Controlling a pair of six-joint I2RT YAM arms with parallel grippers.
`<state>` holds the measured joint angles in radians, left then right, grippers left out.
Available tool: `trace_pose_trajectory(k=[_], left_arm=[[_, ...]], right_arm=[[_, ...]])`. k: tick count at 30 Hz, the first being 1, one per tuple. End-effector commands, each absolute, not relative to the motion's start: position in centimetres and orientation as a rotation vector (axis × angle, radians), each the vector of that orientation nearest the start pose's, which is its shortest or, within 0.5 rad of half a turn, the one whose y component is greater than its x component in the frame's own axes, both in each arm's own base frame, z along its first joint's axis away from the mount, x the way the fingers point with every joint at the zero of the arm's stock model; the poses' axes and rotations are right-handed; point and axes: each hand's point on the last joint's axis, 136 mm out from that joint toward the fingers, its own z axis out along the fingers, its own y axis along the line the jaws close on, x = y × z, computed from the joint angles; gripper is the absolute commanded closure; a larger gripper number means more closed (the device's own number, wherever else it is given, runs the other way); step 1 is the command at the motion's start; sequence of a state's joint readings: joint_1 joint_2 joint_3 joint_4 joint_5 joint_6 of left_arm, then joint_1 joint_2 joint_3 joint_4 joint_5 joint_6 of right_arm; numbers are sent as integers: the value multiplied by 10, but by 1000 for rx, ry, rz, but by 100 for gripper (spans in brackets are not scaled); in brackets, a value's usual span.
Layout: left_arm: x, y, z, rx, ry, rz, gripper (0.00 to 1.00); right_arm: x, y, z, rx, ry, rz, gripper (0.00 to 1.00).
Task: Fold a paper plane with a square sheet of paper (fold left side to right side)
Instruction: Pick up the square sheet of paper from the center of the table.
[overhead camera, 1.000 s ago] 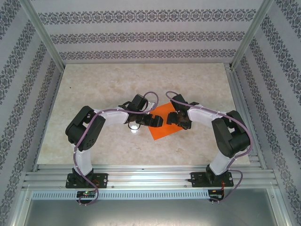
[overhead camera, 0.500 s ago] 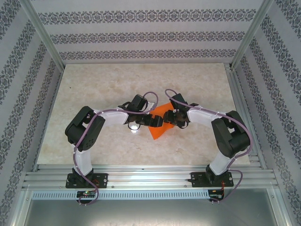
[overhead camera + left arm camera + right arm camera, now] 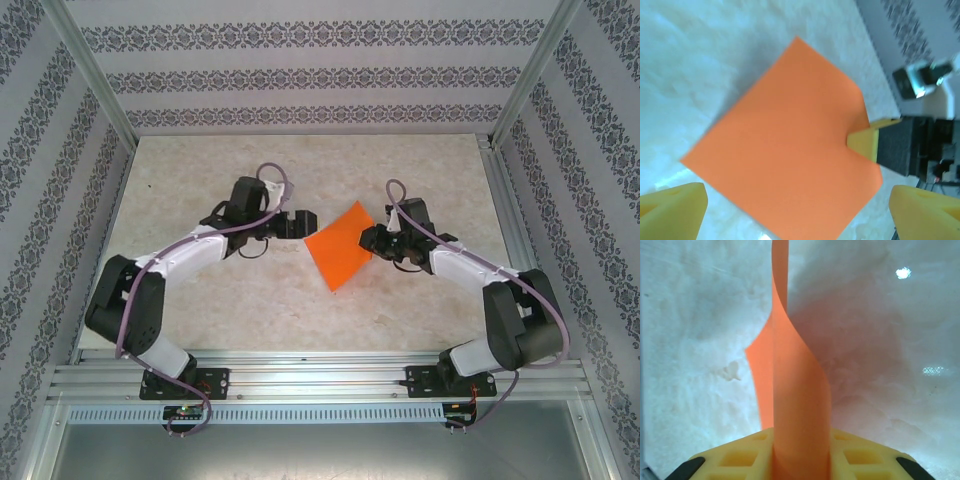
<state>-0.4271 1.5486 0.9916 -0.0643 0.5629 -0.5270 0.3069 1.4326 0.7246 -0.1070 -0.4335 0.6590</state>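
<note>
The square sheet of paper [image 3: 340, 246] is bright orange and is held up as a diamond over the middle of the table, a plain square in outline rather than a paper plane. My right gripper [image 3: 373, 238] is shut on its right corner. In the right wrist view the sheet [image 3: 790, 390] rises in a curve from between the yellow jaws of my right gripper [image 3: 801, 457]. My left gripper [image 3: 303, 222] stands open just left of the sheet's upper left edge, apart from it. In the left wrist view the paper [image 3: 785, 145] lies ahead of my open left gripper [image 3: 800, 207], with a yellow finger of the right gripper [image 3: 864, 141] on its corner.
The tabletop [image 3: 200, 180] is pale marble-patterned. Patterned walls close it in on three sides. An aluminium rail [image 3: 320, 376] with both arm bases runs along the near edge. Both forearms lie low over the table on either side of the sheet.
The right gripper has shut on the paper's right corner and lifted it. The left arm has swung out to the left, off the sheet, which now shows whole.
</note>
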Motion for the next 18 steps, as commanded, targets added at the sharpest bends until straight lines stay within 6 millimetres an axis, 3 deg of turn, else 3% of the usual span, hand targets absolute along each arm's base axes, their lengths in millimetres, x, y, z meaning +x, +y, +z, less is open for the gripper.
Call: trace_pose_trajectory(k=[1, 5, 10, 18], left_arm=[[354, -251, 189, 165, 2259, -1226, 5], [353, -248, 207, 97, 2207, -1340, 4], [349, -257, 231, 51, 2126, -1529, 1], [354, -270, 279, -22, 1949, -1839, 0]], right_arm=[[328, 186, 127, 189, 2371, 1142, 74], [332, 181, 158, 247, 2240, 1296, 74], [337, 170, 207, 274, 2073, 1436, 74], [338, 157, 301, 233, 1790, 1606, 75]])
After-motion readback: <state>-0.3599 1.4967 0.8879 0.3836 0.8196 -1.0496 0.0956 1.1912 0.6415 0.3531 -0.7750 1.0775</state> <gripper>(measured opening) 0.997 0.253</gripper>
